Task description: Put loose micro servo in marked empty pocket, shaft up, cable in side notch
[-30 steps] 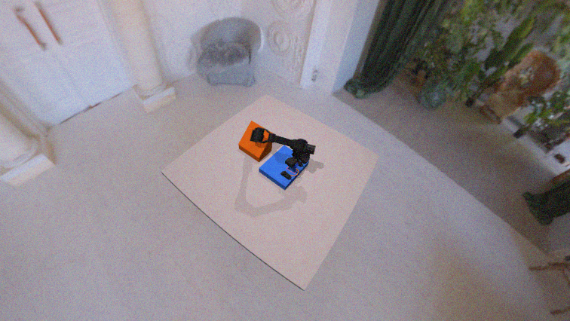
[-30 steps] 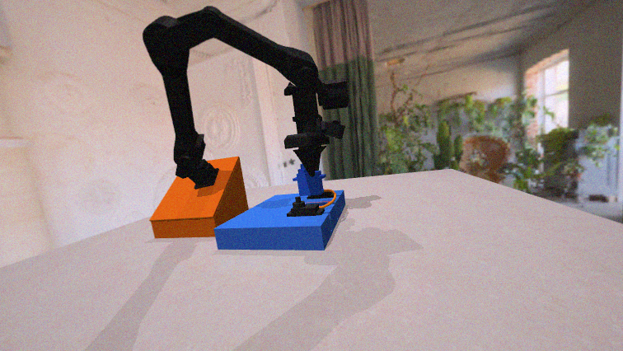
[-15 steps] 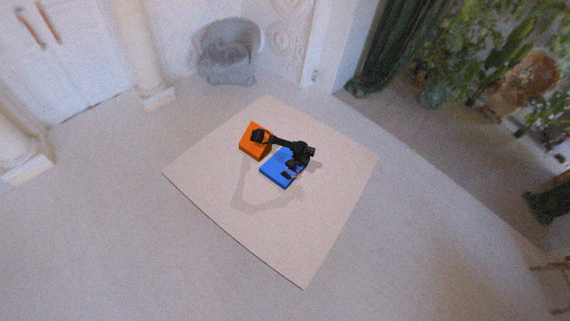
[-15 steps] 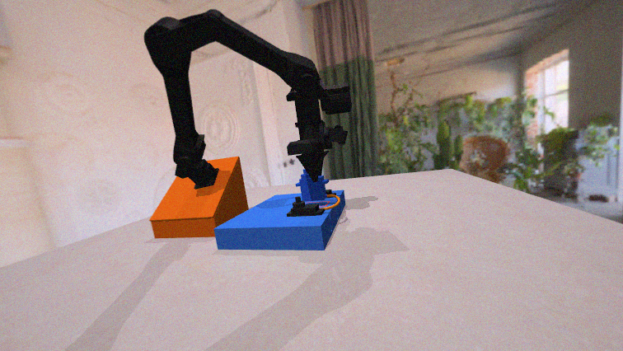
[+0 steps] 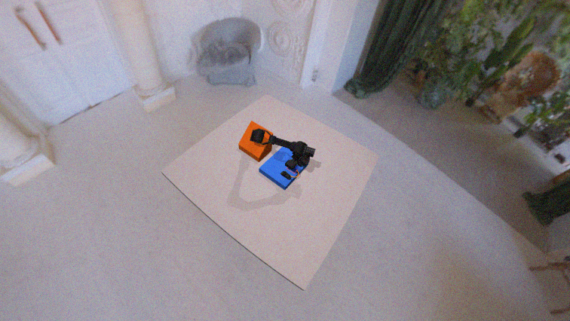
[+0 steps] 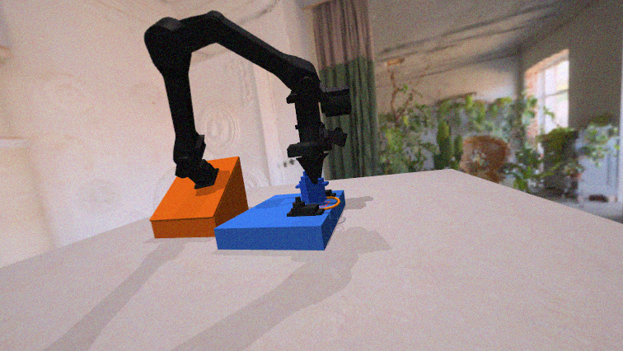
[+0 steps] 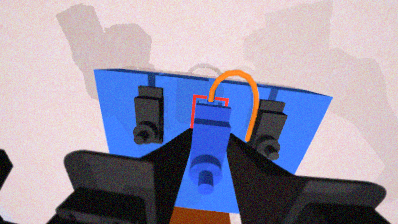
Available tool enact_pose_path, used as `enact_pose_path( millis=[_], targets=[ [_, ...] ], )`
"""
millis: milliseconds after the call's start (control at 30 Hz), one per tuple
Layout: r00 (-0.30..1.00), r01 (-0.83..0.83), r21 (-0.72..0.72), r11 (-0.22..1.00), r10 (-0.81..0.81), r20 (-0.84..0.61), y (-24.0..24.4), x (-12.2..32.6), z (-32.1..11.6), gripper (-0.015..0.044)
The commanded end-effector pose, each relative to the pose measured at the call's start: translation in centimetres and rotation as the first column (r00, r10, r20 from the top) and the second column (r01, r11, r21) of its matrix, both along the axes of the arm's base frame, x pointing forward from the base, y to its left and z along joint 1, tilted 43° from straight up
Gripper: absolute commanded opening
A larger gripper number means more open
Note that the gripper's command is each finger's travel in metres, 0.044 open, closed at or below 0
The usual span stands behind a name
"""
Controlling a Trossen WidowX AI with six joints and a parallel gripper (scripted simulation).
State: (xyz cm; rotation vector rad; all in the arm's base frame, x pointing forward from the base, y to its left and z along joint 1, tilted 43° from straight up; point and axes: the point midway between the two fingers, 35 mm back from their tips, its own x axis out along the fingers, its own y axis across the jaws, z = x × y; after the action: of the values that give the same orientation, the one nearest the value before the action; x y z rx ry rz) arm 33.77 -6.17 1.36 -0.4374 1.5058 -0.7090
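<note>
My gripper (image 6: 314,180) (image 7: 209,135) is shut on the blue micro servo (image 6: 311,191) (image 7: 211,142), with its output shaft up. The servo is upright with a slight lean over the marked pocket. Its mounting ears are above the blue deck (image 5: 273,170) (image 6: 261,217) (image 7: 111,87). The pocket's red outline (image 7: 193,111) shows at the servo's far end and left side; the servo hides the rest. I cannot tell whether its bottom touches the deck. The orange cable (image 6: 339,201) (image 7: 257,100) arches past the deck's far edge and bends back right, outside the notch.
Black servos (image 7: 149,111) (image 7: 270,122) sit in the deck on both sides of the pocket, close to my fingers; one (image 5: 286,174) (image 6: 305,210) also shows in the top and exterior views. The orange wedge (image 5: 251,149) (image 6: 183,204) under the arm's base stands beside the deck.
</note>
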Motion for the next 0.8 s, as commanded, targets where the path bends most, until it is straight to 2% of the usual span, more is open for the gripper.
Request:
enact_pose_path(
  millis=[0, 767],
  targets=[
    [1.000, -0.004, -0.005, 1.000, 0.004, -0.003, -0.3, 0.0, -0.2, 0.0000],
    [1.000, -0.004, -0.006, 1.000, 0.004, -0.003, -1.4, -0.2, -1.5, 0.0000]
  ],
)
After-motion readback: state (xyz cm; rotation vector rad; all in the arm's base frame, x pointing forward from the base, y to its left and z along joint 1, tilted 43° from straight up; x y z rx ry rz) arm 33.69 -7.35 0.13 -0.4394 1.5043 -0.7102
